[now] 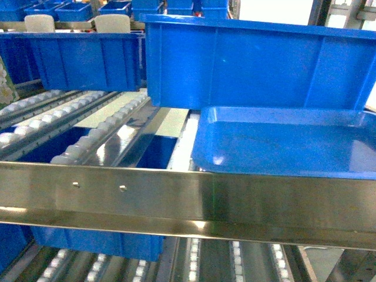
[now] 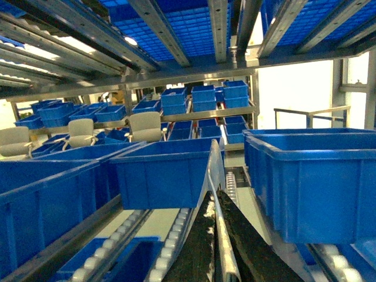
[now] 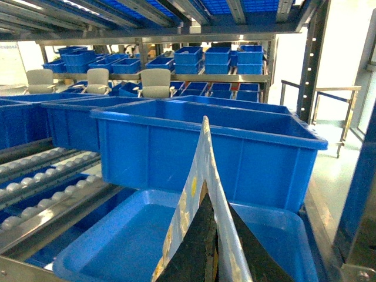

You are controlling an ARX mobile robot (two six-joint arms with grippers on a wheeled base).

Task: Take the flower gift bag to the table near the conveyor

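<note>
Gift bag point(image 3: 197, 176) pinched edge-up in right tool point(image 3: 214, 241), lower centre; left tool point(image 2: 220, 241) apparently clamps another. Conveyor point(image 1: 88, 126) ahead, counter unseen: carrying, placing remain.

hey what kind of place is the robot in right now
Likely a warehouse or factory picking area: a steel roller conveyor rack, many blue plastic bins on its lanes, and more shelving stacked with bins behind.
</note>
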